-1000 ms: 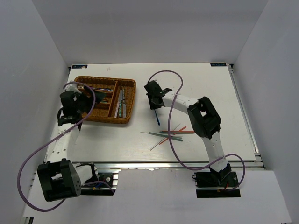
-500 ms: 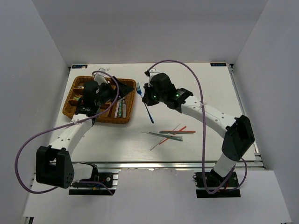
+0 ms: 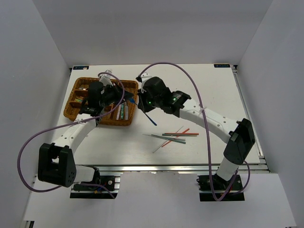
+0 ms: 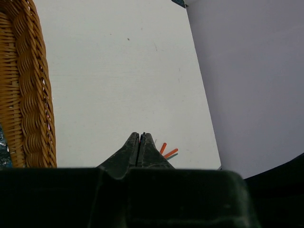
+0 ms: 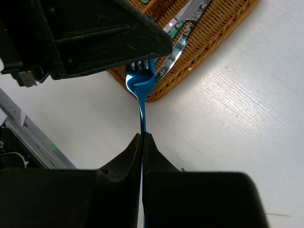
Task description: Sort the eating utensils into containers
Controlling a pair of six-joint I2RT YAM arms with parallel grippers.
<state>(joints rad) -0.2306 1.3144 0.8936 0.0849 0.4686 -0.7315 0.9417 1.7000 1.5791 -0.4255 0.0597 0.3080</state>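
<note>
Our right claw (image 5: 142, 138) is pinched narrow on the handle of a blue fork (image 5: 141, 83). In the wrist view the fork's head points away toward 12 o'clock. In the overhead view the rest of the handle trails out behind the fingers toward 5 o'clock.

The fork's head sits at the right-hand rim of the wicker tray (image 3: 114, 122). The black body of our left claw (image 4: 140, 143) hangs right above it and covers the tips of the tines. From these views we cannot tell whether the fork touches the tray.

The left claw is closed tight, fingers pressed together on the head end of the fork. It hovers over the tray's right side, crowding the very spot where the fork is.

In the tray's right-hand section silver knives (image 5: 183, 38) lie lengthwise, some with green-patterned handles. On the white table (image 3: 213, 95), at about 5 o'clock from the right claw and well apart from the tray, there is a loose heap of chopsticks (image 3: 173, 136). They are orange, grey and green, and lie crossed over one another. A purple cable (image 3: 167, 62) loops high over the right arm.
</note>
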